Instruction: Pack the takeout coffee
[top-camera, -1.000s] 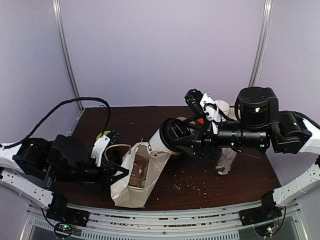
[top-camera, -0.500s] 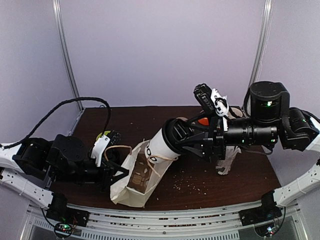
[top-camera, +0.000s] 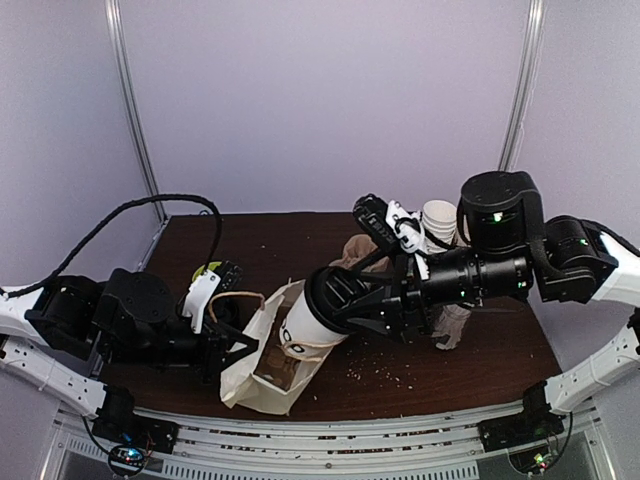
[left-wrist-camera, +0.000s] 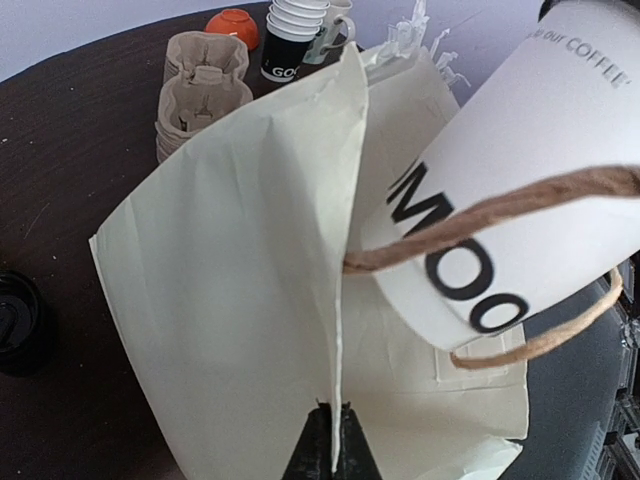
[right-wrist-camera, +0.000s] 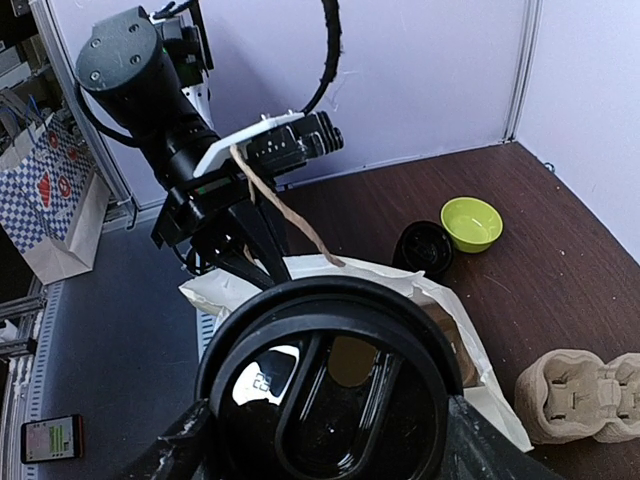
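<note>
Dark brown tabletop (top-camera: 300, 235) carried the work area, with a plain pale wall (top-camera: 320, 100) behind it. My left claw (left-wrist-camera: 333, 445) was clenched on the near rim of the paper bag (left-wrist-camera: 230, 300), with the paper pinched between closed fingertips and the bag's mouth gaping. My right claw (top-camera: 345, 300) was grasping the takeout coffee (top-camera: 300, 338) at its black-lidded end, one finger on each side. Cup attitude: tilted, base low and to the left, lid high and to the right. Cup position: base at the bag's mouth, with the twine handle (left-wrist-camera: 500, 210) crossing its printed side. Pulp cup carriers (left-wrist-camera: 200, 85) and a stack of lidless cups (top-camera: 438, 220) stood at the far side. A green bowl (right-wrist-camera: 472, 222) and black lids (right-wrist-camera: 424, 247) sat side by side near my left arm.
</note>
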